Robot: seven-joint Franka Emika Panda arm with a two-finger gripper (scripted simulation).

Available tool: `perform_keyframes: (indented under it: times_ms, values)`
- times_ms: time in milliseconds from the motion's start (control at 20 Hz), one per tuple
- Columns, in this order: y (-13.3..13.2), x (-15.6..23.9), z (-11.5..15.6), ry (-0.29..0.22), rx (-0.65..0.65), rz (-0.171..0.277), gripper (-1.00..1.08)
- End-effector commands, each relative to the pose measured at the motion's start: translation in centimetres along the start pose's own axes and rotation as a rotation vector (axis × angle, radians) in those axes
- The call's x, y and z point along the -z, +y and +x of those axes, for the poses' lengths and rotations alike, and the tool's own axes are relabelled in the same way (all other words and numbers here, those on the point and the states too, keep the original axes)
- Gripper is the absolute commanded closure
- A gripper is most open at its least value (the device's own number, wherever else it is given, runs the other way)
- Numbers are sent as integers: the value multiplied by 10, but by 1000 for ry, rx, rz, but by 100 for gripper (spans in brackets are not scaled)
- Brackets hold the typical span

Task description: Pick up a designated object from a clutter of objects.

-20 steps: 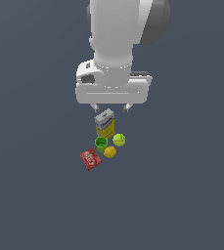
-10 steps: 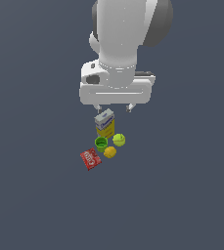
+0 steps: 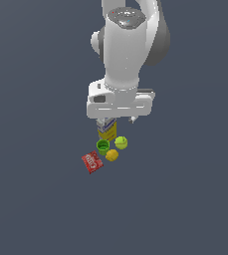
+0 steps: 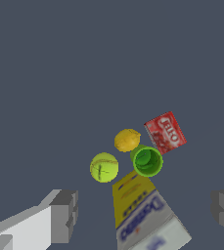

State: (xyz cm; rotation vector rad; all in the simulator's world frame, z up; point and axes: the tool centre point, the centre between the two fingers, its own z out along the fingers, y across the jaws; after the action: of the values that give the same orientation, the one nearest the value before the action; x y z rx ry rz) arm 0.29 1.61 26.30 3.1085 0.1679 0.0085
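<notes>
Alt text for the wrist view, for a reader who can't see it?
Seen from above on a dark grey floor, a yellow-green tennis ball lies beside a green cup, a yellow lemon, a flat red packet and a white-and-yellow box. The open gripper hangs above, holding nothing.

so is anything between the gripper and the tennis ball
Nothing covers the tennis ball; its top is exposed. But the box stands directly under the open gripper, taller than the ball, with the green cup close beside. Both crowd a descent.
</notes>
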Motion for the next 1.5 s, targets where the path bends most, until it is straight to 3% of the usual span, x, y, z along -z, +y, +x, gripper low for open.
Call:
perform_keyframes:
  times_ms: [0,750,1450]
  values:
    - [-4,-20,-2,-1,17,3,-92]
    - [-29,-144,-39,-2,130,23,-92]
    - [-35,-171,-53,-3,155,29,-92]
